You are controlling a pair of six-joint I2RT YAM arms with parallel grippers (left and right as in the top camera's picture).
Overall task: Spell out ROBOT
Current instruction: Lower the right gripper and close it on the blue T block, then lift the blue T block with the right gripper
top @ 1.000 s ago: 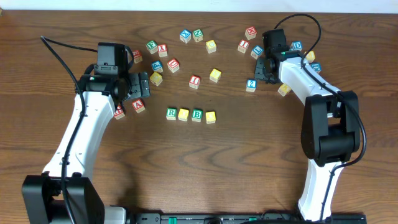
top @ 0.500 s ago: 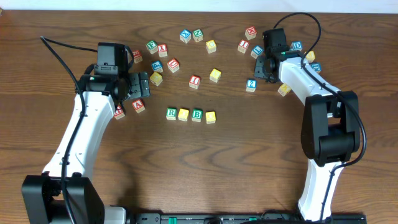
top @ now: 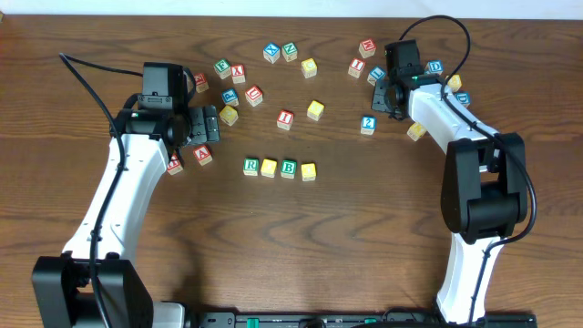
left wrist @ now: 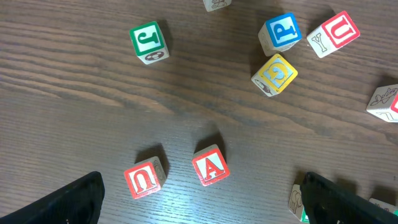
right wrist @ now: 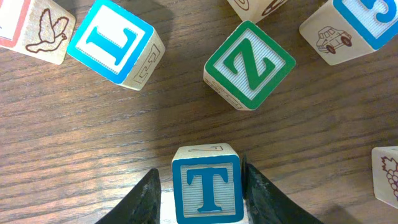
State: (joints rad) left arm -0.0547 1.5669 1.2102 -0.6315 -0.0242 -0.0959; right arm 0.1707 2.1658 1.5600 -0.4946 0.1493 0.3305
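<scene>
A row lies at mid-table: green R cube (top: 250, 166), plain yellow cube (top: 269, 168), green B cube (top: 289, 169), plain yellow cube (top: 309, 171). My right gripper (top: 393, 94) is at the far right among loose cubes. In the right wrist view the blue T cube (right wrist: 207, 186) sits upright between its fingers (right wrist: 264, 196), which stand on both its sides; the right gripper (right wrist: 200, 199) is part open, not yet shut on it. From overhead the T cube is hidden under that gripper. My left gripper (top: 210, 134) stands wide open at the left, left of the row.
A red A cube (left wrist: 209, 167) and a red U cube (left wrist: 144, 178) lie within the left gripper's (left wrist: 205, 202) span. A blue L cube (right wrist: 115, 42) and a green Z cube (right wrist: 249, 64) lie just beyond the T cube. More loose cubes are scattered across the far half.
The right gripper has shifted slightly toward the far edge and its jaws flexed a little around the T cube. The left arm and the row have not moved.
</scene>
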